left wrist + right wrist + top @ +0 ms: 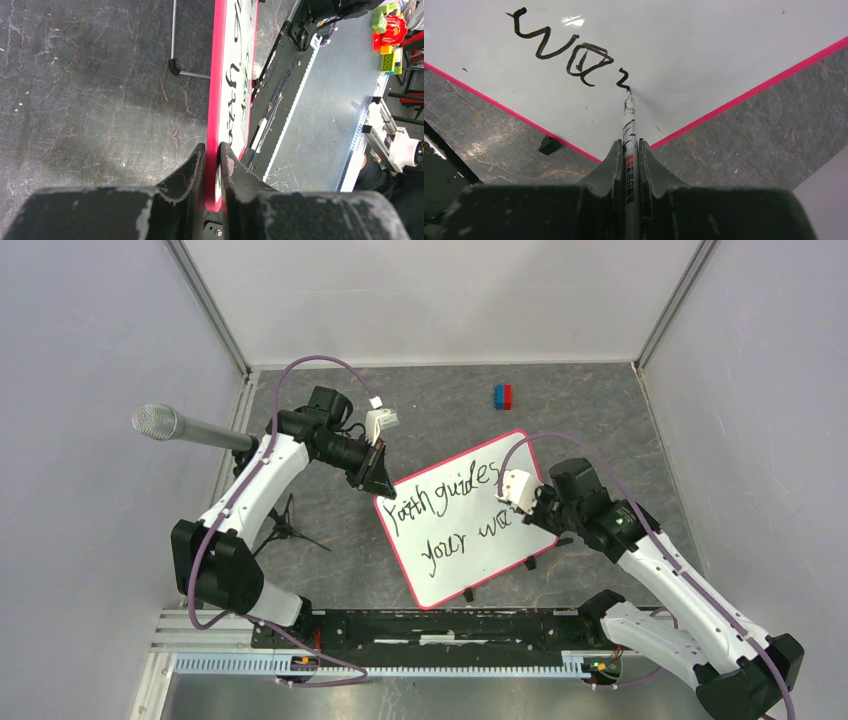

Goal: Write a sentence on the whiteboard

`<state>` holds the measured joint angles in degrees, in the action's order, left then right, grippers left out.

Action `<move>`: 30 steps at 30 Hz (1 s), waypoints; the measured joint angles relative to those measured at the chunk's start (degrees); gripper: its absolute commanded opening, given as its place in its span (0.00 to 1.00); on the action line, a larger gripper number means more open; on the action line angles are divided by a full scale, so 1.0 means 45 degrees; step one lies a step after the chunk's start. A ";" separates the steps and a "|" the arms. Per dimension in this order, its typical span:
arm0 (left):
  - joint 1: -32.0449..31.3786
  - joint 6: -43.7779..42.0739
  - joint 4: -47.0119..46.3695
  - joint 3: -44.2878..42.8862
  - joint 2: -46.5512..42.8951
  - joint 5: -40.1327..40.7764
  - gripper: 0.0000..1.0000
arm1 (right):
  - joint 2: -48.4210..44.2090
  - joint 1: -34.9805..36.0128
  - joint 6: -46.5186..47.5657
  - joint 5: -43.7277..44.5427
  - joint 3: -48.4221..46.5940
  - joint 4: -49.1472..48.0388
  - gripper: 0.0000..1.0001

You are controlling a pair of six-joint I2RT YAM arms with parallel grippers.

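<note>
The whiteboard (pixel 452 578) lies tilted on the dark table, white with a pink rim. The sentence (pixel 446 498) reads roughly "Faith guides" on the top line and "your wa" (pixel 462 540) below. My left gripper (pixel 378 478) is shut on the whiteboard's upper left corner. In the left wrist view its fingers (pixel 213 146) pinch the pink rim (pixel 217 75). My right gripper (pixel 530 502) is shut on a grey marker (pixel 629 122). The marker's tip touches the board just right of the letters "wa" (pixel 566 50), at a short fresh stroke (pixel 623 80).
A microphone (pixel 190 428) reaches in from the left wall. A red and blue block (pixel 502 396) sits at the back. A small black stand (pixel 285 530) lies left of the board. Black clips (pixel 468 592) line the board's near edge, above a black rail (pixel 430 628).
</note>
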<state>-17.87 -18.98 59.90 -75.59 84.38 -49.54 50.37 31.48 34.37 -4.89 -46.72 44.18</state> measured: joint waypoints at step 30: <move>-0.0010 -0.0005 0.0053 0.0000 0.0024 -0.0015 0.02 | 0.0155 -0.0525 0.0656 -0.0335 -0.0189 0.0573 0.00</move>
<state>-17.91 -19.00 60.14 -75.59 84.49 -49.60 51.07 29.12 37.32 -6.39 -47.57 46.76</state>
